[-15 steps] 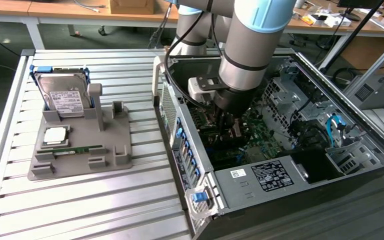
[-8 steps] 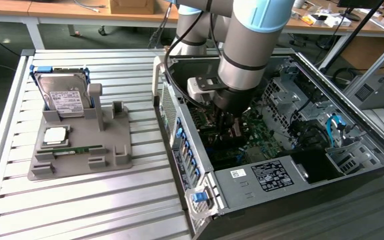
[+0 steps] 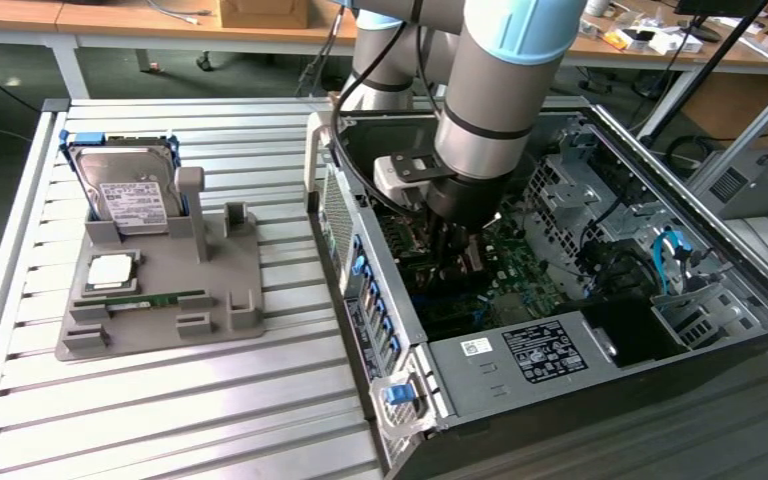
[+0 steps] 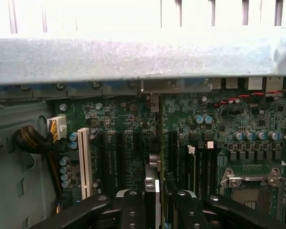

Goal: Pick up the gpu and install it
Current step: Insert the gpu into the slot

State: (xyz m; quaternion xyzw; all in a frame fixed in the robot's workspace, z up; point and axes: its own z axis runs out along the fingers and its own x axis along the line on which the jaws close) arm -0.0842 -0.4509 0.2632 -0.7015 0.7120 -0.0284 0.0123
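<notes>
Although the arm hides much of it in the exterior view, the hand (image 3: 462,232) is deep inside the open computer case (image 3: 598,350), directly over the motherboard (image 3: 518,275). In the wrist view the hand (image 4: 158,202) is clenched on the gpu (image 4: 161,157), which stands edge-on between the fingers (image 4: 133,207) and runs straight away from the hand toward the case's rear wall (image 4: 133,57). The card's silver bracket (image 4: 174,86) sits at that far end, close against the wall. Its lower edge looks lined up over a dark expansion slot (image 4: 172,143) just beneath the hand; whether it is already seated I cannot tell.

The card is thin, light and stiff, but I judge it fragile: a bare circuit board with small parts on both faces, so a pinch across the flat faces near the upper edge, as here, seems the sound hold. Being so thin, it could tilt sideways in the grip if pushed off-axis, and the contact edge would not forgive a skewed press. The bracket end is the sturdier part.

Off to one side of the hand, beyond the case wall, the grey fixture (image 3: 157,300) on the bench (image 3: 157,420) holds a hard drive (image 3: 124,190), a memory stick (image 3: 144,300) and a processor (image 3: 111,270), all well apart from the hand.
</notes>
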